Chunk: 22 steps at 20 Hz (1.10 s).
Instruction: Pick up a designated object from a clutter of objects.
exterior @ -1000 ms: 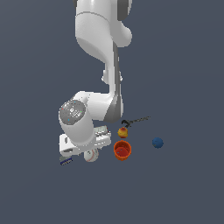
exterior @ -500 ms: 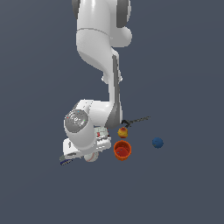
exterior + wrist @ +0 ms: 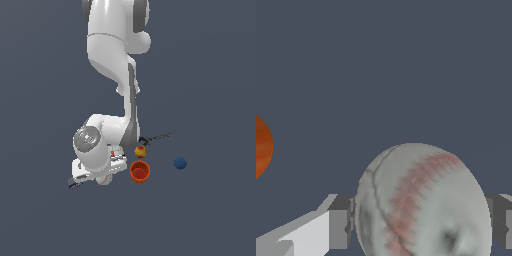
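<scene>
Two pincer fingers are seen flanking the baseball; actual contact cannot be told. Most of the ball is hidden by the arm in the exterior view.

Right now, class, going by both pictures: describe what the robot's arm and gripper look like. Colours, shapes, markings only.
The arm is glossy white, built of rounded, bulging segments, with a dark grey strip down one link. Near the wrist sits a round, grey, domed cap. The gripper has white, blocky fingers with dark grey pads. No cables or lettering are visible.
</scene>
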Tool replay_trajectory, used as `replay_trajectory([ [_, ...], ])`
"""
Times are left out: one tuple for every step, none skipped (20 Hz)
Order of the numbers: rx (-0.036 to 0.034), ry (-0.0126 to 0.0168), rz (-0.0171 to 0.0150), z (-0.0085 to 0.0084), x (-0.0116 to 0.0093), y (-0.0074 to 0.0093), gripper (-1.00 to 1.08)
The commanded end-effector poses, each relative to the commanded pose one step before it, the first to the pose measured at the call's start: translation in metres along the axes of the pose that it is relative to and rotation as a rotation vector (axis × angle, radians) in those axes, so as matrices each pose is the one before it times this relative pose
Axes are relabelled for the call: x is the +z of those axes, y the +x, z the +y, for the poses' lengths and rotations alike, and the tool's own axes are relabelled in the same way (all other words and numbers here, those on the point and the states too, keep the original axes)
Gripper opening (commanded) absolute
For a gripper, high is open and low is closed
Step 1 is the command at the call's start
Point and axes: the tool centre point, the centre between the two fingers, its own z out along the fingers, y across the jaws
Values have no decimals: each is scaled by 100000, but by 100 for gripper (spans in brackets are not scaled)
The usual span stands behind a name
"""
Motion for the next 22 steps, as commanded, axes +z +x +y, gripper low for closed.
replay_trajectory([
  [-65,-21,78,-26,6,47,-100],
  [0,0,0,0,0,0,-100],
  [45,13,-70,16,-3,-39,-100],
  [0,0,0,-21,-25,3,-100],
  [0,0,0,-64,-74,9,-100],
  [0,0,0,-106,-123,16,-100],
  [0,0,0,-149,-173,22,-100],
  [0,0,0,-193,-224,28,-100],
  [0,0,0,-237,-275,35,-100],
  [0,0,0,-282,-328,42,-100],
  [0,0,0,-328,-381,49,-100],
  [0,0,0,-374,-436,56,-100],
  [0,0,0,-423,-493,63,-100],
  [0,0,0,-473,-552,71,-100],
  [0,0,0,-525,-613,79,-100],
  [0,0,0,-579,-677,88,-100],
  [0,0,0,-636,-745,97,-100],
  [-17,-45,-6,-704,-816,110,-100],
  [0,0,0,-737,-866,113,-100],
  [0,0,0,-779,-918,121,-100],
  [0,0,0,-815,-963,128,-100],
  [-5,-48,-6,-835,-983,132,-100],
])
